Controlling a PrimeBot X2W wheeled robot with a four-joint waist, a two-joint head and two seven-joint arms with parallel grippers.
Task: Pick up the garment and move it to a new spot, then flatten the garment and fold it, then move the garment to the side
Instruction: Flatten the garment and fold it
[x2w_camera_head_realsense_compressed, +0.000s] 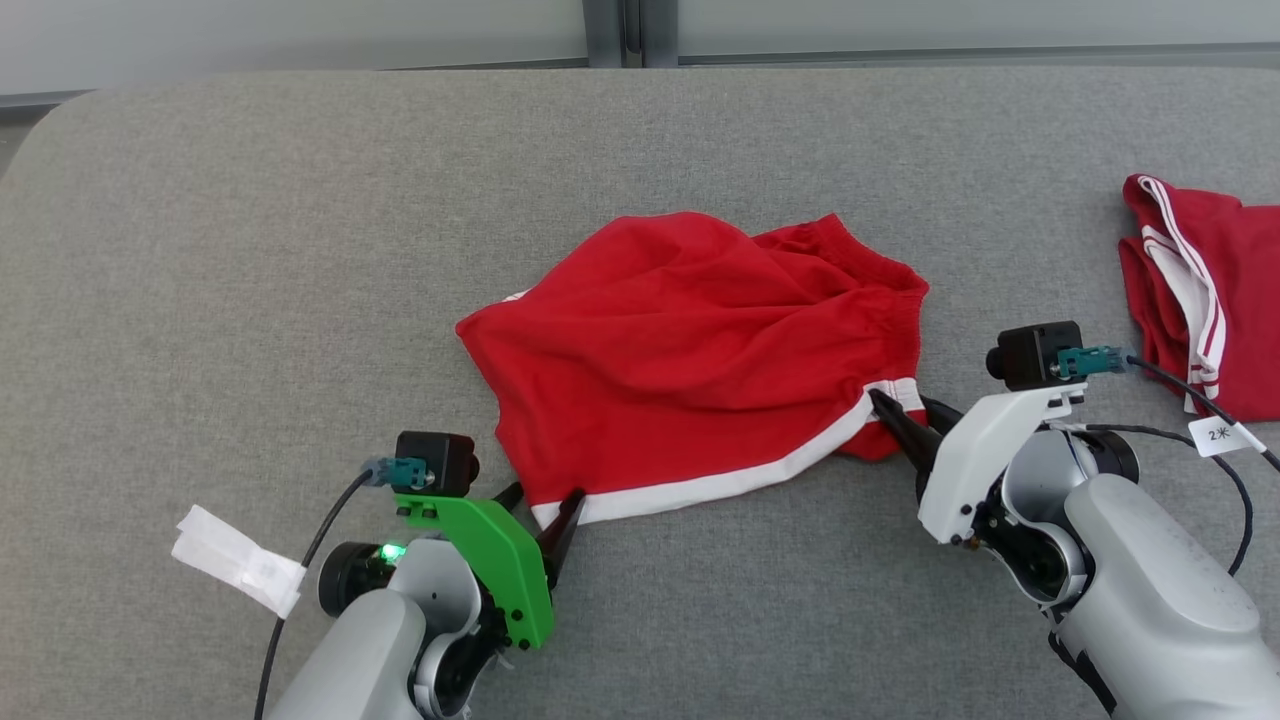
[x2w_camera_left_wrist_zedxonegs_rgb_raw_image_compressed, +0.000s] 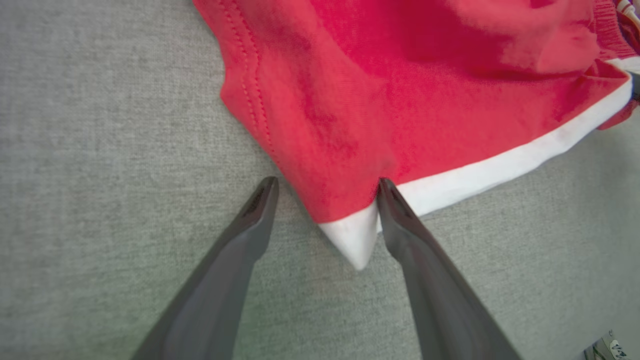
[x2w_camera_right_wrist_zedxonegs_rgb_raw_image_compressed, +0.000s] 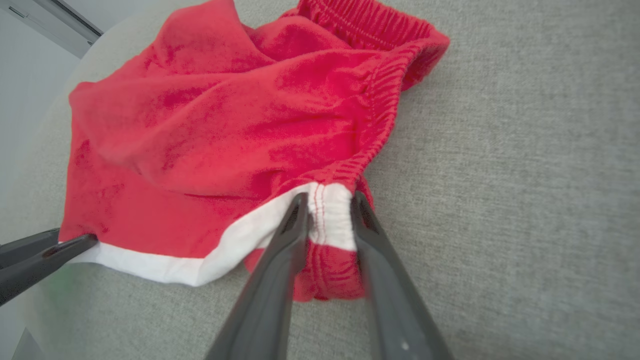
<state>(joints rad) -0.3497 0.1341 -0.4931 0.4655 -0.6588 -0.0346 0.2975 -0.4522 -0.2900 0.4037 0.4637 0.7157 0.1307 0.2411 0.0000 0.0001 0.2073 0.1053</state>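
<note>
A grey, coarsely woven cloth-covered surface (x2w_camera_head_realsense_compressed: 300, 250) with a rounded far corner spread out below a pale wall panel (x2w_camera_head_realsense_compressed: 300, 30). On its middle lay the red shorts (x2w_camera_head_realsense_compressed: 690, 340), soft knit cloth rumpled into broad shallow folds, with a gathered, ribbed elastic waistband toward the right and a smooth white band running along the near edge. A second red garment (x2w_camera_head_realsense_compressed: 1210, 290) with white stripes lay folded well apart at the right edge, and a white tag (x2w_camera_head_realsense_compressed: 235, 560) hung on the left arm's cable. The left gripper (x2w_camera_left_wrist_zedxonegs_rgb_raw_image_compressed: 327, 182), below its green bracket, held its two tapered dark fingers wide apart at the near left corner of the shorts: the pointed white tip of that corner lay between them, the right-hand finger (x2w_camera_left_wrist_zedxonegs_rgb_raw_image_compressed: 400, 220) touching the cloth's edge and the other standing clear of it on bare grey weave. The right gripper (x2w_camera_right_wrist_zedxonegs_rgb_raw_image_compressed: 330, 196), below its white bracket, had its fingers drawn narrow at the near right end of the shorts, where the white band meets the waistband; a short stitched patch of white cloth filled the gap and touched both fingers, with a red fold bulging beneath them. That patch was not yet truly clamped, as the fingers were still closing.
</note>
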